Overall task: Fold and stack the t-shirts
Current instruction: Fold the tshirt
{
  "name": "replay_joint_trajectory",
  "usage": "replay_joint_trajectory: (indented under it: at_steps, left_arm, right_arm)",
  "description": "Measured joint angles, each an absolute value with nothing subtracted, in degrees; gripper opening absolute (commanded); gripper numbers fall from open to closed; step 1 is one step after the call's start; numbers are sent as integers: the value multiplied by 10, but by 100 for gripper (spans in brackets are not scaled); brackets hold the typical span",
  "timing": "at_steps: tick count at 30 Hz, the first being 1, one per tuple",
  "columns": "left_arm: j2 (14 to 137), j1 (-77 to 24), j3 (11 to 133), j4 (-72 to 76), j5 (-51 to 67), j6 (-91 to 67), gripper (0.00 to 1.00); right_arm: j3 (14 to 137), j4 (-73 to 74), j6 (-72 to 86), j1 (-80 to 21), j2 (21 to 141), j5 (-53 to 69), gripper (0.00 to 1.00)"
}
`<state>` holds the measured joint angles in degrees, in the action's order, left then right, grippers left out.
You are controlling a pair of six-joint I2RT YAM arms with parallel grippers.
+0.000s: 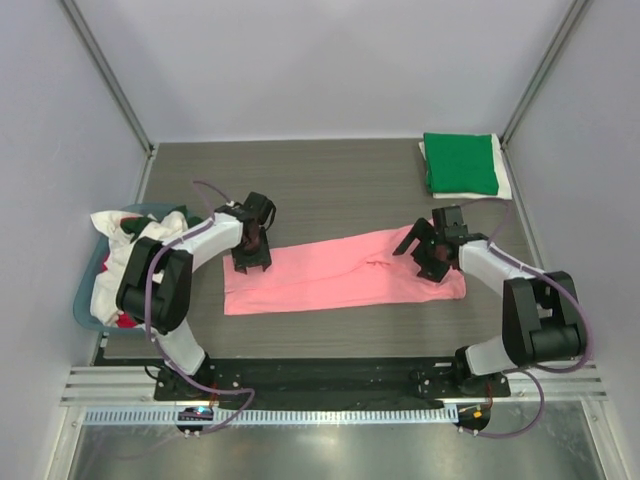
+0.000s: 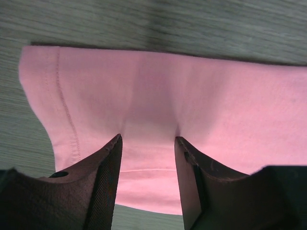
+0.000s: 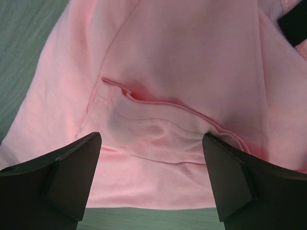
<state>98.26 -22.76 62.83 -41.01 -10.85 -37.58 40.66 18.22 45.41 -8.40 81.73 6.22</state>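
A salmon-pink t-shirt (image 1: 340,272) lies as a long folded strip across the middle of the table. My left gripper (image 1: 250,256) is open, its fingertips pressed down on the strip's left end (image 2: 153,96), with cloth between the jaws. My right gripper (image 1: 428,262) is open wide, its tips on the right end, straddling a folded-in sleeve's hem; the dark neck label (image 3: 295,24) shows at the upper right. A folded bright green t-shirt (image 1: 462,162) lies on a white one (image 1: 505,186) at the far right. White and red shirts (image 1: 125,260) are heaped in the tub at left.
A teal plastic tub (image 1: 88,290) stands at the table's left edge, overflowing with shirts. White enclosure walls stand left, right and behind. An aluminium rail (image 1: 330,385) with the arm bases runs along the near edge.
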Motion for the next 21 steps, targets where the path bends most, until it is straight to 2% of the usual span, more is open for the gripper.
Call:
replay_joint_trajectory:
  at_steps: [6, 11, 17, 21]
  left_arm:
    - [984, -233, 599, -415, -98, -397, 47]
    - [952, -265, 557, -405, -85, -437, 45]
    - [905, -376, 507, -391, -27, -541, 48]
    - [915, -459, 508, -346, 37, -616, 48]
  right_arm:
    - [528, 159, 451, -84, 948, 84, 93]
    - [689, 148, 447, -94, 1085, 112, 93]
    - [937, 160, 428, -139, 1261, 140, 93]
    - [1098, 164, 426, -160, 1371, 178, 93]
